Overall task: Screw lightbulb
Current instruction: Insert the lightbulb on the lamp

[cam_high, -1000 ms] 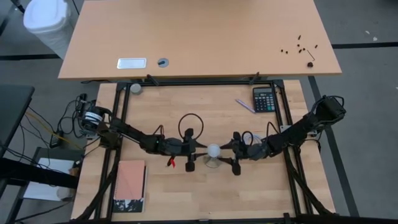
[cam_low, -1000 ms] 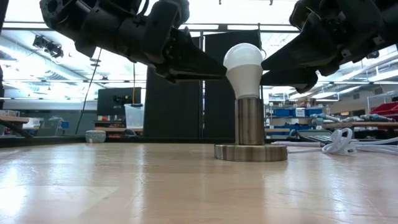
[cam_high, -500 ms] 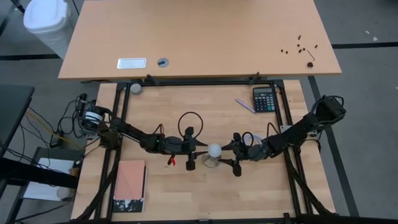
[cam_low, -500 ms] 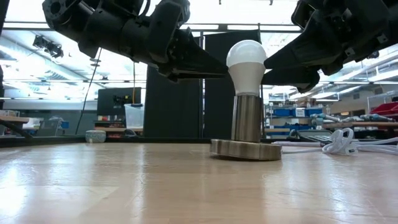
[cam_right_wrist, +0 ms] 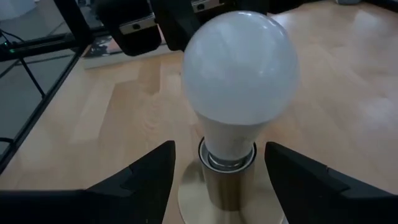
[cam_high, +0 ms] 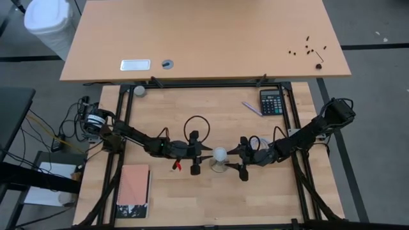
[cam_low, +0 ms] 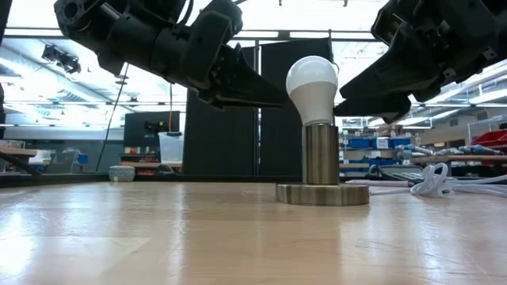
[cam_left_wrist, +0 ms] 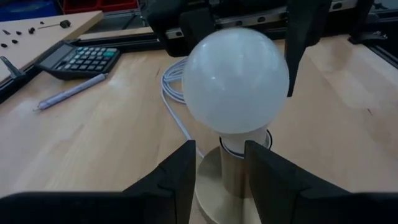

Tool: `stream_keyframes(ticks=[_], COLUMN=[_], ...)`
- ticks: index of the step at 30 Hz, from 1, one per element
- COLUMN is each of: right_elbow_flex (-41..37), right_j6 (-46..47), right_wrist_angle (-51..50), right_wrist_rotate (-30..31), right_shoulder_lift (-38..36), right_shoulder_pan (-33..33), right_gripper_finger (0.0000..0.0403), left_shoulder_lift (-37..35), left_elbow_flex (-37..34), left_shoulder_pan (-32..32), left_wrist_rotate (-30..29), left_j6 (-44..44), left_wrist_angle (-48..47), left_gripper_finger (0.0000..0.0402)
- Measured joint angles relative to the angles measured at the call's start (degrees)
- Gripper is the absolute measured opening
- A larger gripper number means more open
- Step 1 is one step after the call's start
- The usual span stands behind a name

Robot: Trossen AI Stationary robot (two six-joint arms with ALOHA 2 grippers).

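Note:
The white lightbulb (cam_low: 311, 79) stands with its screw base in a metal socket post (cam_low: 322, 154) on a round metal foot (cam_low: 322, 194) at mid table (cam_high: 220, 154). The globe leans a little toward the table's left. My left gripper (cam_left_wrist: 221, 163) is level at the bulb's left, its fingers a narrow gap apart, in front of the socket post. My right gripper (cam_right_wrist: 217, 158) is level at the bulb's right. It is partly open, with one finger on either side of the bulb's neck (cam_right_wrist: 230, 146). My left gripper's fingertip (cam_low: 279, 96) reaches close to the bulb's neck from the table's left, but I cannot tell whether it touches. My right gripper's fingertip (cam_low: 342, 107) stands close to the neck from the right, and I cannot tell whether it touches either.
The socket's white cord (cam_high: 255, 140) coils to the right of the foot. A calculator (cam_high: 271, 101) and a pen (cam_high: 251, 108) lie at the far right, and a notebook (cam_high: 133, 190) at the near left. A black cable loop (cam_high: 195, 126) lies behind the left gripper.
Half a second ago the socket stand tipped, its foot lifted on one side and shifted toward the table's left. It now sits flat again, a little farther right than at first. The bulb leans slightly left. Both grippers have stayed close beside the bulb.

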Motion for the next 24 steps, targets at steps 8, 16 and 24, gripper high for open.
stream_keyframes(ticks=[8,16,24], right_elbow_flex=[0.00,6.02,27.24], right_j6=[0.17,2.81,2.04], right_wrist_angle=[-2.74,-25.79,-64.02], right_wrist_rotate=[-0.06,-2.51,-6.45], right_shoulder_lift=[-0.54,-6.50,-5.60], right_shoulder_pan=[0.58,0.90,-0.87], right_gripper_finger=[0.0258,0.0258,0.0268], left_shoulder_lift=[0.00,0.00,0.00], left_elbow_flex=[0.00,0.00,-6.88], left_shoulder_pan=[-0.11,-0.12,-4.20], left_wrist_rotate=[0.75,3.40,1.29], left_j6=[-0.02,-3.56,-8.19], left_wrist_angle=[-0.57,-4.69,3.71], left_gripper_finger=[0.0142,0.0142,0.0142])
